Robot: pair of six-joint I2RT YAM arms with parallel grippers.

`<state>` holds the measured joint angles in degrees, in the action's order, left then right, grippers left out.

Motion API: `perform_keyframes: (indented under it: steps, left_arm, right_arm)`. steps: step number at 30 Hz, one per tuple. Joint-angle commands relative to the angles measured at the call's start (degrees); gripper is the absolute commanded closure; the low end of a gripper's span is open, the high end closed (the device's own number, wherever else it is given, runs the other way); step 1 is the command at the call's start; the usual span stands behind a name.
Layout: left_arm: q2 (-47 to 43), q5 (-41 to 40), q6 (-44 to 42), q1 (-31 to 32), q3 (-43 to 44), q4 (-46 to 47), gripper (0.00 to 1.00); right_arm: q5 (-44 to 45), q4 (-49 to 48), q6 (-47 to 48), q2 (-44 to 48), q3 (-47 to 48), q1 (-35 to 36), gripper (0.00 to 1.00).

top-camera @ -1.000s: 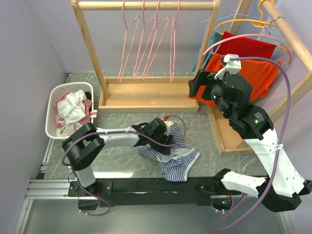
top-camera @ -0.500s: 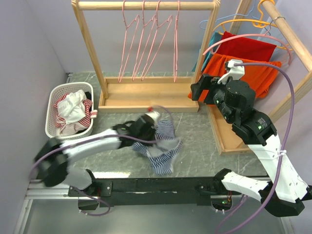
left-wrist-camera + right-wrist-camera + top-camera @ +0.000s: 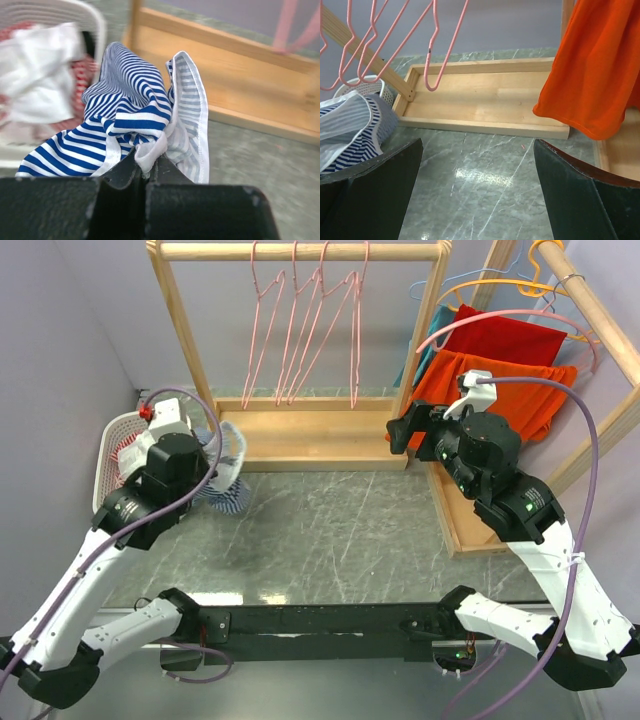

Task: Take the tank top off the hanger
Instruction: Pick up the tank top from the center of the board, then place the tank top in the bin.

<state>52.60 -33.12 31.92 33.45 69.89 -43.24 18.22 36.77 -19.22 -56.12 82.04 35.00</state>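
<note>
The left hand (image 3: 146,172) is shut tight on a white-trimmed fold of the blue-and-white striped tank top (image 3: 135,115), which hangs bunched from it, lifted clear of the grey marbled counter (image 3: 330,530). The garment is off any hanger, held just beside the white basket (image 3: 103,475), which has white and red-striped clothes in it, and near the left end of the wooden rack's base (image 3: 310,435). Bare pink hangers (image 3: 300,330) hang from that rack's rail. The right hand (image 3: 477,145) hovers above the counter with its fingers spread wide and nothing between them, near the orange garment (image 3: 590,70) on the second rack.
</note>
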Motion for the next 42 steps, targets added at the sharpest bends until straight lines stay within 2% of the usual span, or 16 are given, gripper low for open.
perform_keyframes:
  steps: [1,5,8,9,10,11,15,17,22,25,28,33,39,40,41,42]
  left_arm:
    - [-0.2,-9.8,-2.9,-5.7,2.9,-3.3,0.99]
    - [0.7,-4.6,-12.6,-18.9,7.4,3.9,0.99]
    - [3.6,-1.2,-17.3,-26.3,11.8,7.7,0.99]
    - [5.1,0.2,-18.0,-28.4,12.6,8.6,0.99]
    - [5.9,5.3,-18.7,-30.7,13.9,10.6,0.99]
    - [7.0,7.7,-18.7,-35.3,14.3,11.2,0.99]
    - [14.1,16.6,-16.0,-43.4,13.2,14.9,0.99]
    - [15.2,19.0,-14.2,-45.3,10.9,19.0,0.99]
    - [22.5,16.3,-11.3,-46.4,3.0,23.5,0.99]
    - [27.1,21.2,-8.7,-47.5,1.0,24.6,0.99]
    - [30.7,19.0,-7.1,-47.5,-1.4,27.4,0.99]
    - [38.0,18.3,-6.3,-48.4,-0.5,25.8,0.99]
    - [42.0,18.0,-5.3,-48.5,2.1,22.5,0.99]
    - [41.4,18.4,-5.1,-48.5,2.2,22.2,0.88]
    - [40.0,19.3,-5.1,-48.4,1.3,24.8,0.71]
    - [34.7,19.8,-5.1,-48.4,-2.1,27.3,0.32]
  right_arm:
    - [-0.9,-2.5,0.2,0.1,0.0,0.2,0.0]
    - [-1.9,-2.8,0.3,0.1,-0.8,0.2,0.0]
    - [-2.7,-2.5,0.6,0.0,-0.8,0.2,0.0]
    - [-2.7,-2.5,0.6,0.1,-0.9,0.2,0.0]
    - [-2.7,-2.4,0.7,0.3,-1.1,0.2,0.0]
    - [-2.9,-2.7,0.7,0.5,-1.5,0.2,0.0]
    - [-4.4,-3.6,0.2,1.0,-2.6,0.2,0.0]
    - [-5.2,-3.6,0.2,0.9,-2.8,0.2,0.0]
    - [-5.7,-3.9,0.7,0.7,-3.7,0.2,0.0]
    - [-6.2,-4.0,1.1,0.0,-4.0,0.2,0.0]
    - [-6.7,-3.4,0.9,-0.8,-3.8,0.2,0.0]
    - [-6.9,-3.6,0.6,-0.6,-4.5,0.2,0.0]
    - [-6.2,-3.2,0.3,0.7,-5.0,0.2,0.0]
    - [-6.4,-3.1,0.3,1.3,-5.1,0.2,0.0]
    - [-7.0,-3.1,0.5,1.7,-5.3,0.2,0.0]
    - [-7.3,-3.1,0.5,2.1,-5.6,0.2,0.0]
